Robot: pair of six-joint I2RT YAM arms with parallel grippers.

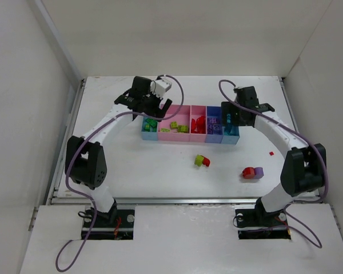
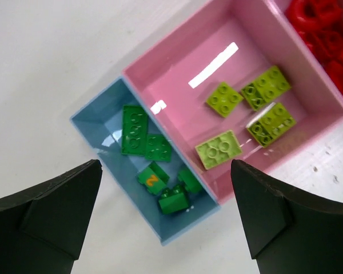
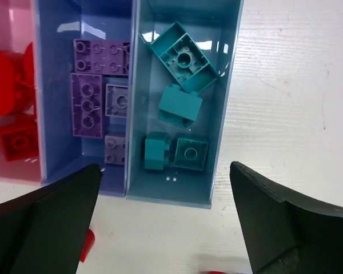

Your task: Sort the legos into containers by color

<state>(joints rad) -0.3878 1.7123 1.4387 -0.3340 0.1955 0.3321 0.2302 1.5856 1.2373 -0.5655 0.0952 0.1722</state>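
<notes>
1. Top external view: the row of joined containers sits just behind the middle of the worktop, and most of the legos already lie inside it.
2. Left wrist view: the left-end light blue tray holds only green bricks. The wide pink tray beside it holds four yellow-green bricks. Red bricks fill the next compartment.
3. Right wrist view: the purple-blue tray holds purple bricks, and the right-end light blue tray holds four teal bricks. No colour looks mixed.
4. Still loose on the worktop, between the trays and the near edge:
   - a yellow-green and red pair, touching, near the middle
   - a red and purple pair, touching, further right
   - a tiny red piece nearest the right edge
5. The left claw is spread wide with nothing in it, over the green tray. The right claw is equally wide and empty, over the teal tray.
6. The job looks nearly done, with only these few stragglers left.
7. Nothing lies between the claws and the loose pieces. The likely snag is the two mixed-colour pairs: if they are clipped together, they would need pulling apart before dropping. Whether they are joined or merely side by side cannot be told.
</notes>
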